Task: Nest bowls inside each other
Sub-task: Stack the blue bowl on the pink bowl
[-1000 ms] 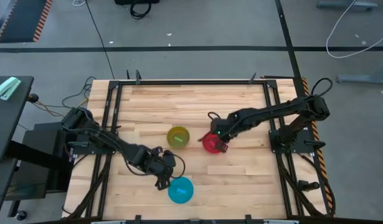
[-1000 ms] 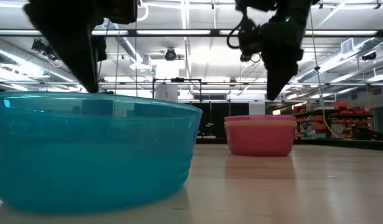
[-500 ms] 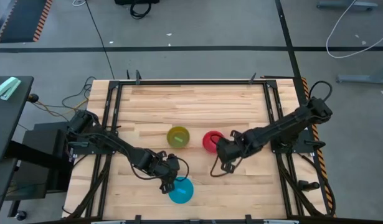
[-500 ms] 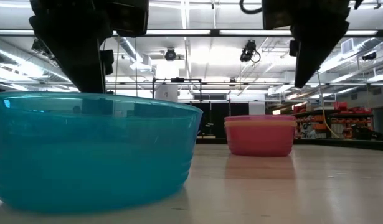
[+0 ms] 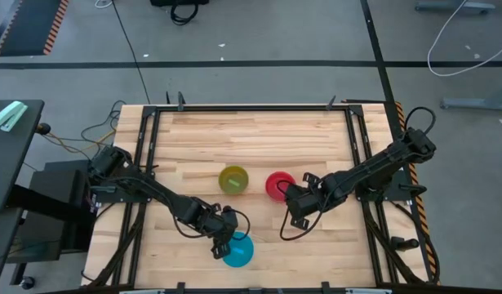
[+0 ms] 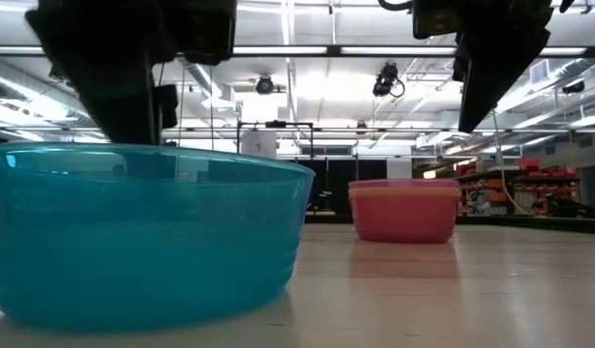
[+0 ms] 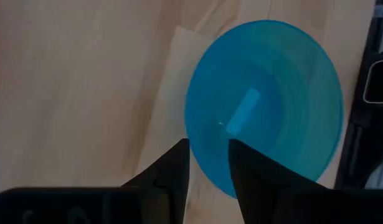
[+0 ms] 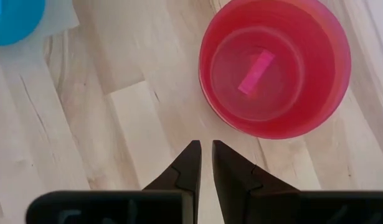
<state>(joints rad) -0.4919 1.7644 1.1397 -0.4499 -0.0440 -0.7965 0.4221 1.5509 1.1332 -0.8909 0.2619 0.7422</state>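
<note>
A blue bowl stands upright on the table near its near edge; it fills the left of the low view. My left gripper is open at the bowl's left rim, one finger outside the wall and one over the inside, without clear touch. It also shows in the high view. A pink-red bowl stands at mid-table; the low view shows a second rim band on it. A yellow-green bowl stands to its left. My right gripper is part open and empty, raised just on the near side of the pink-red bowl.
The wooden table has bare boards across its far half. Black frame rails run along both sides, with cables by the left arm's base. A cable loop hangs from my right arm.
My right gripper has left the pink-red bowl, rising and going toward the table's near edge; the bowl has stayed in place. My left gripper has edged toward the blue bowl's rim, and the blue bowl has not moved.
</note>
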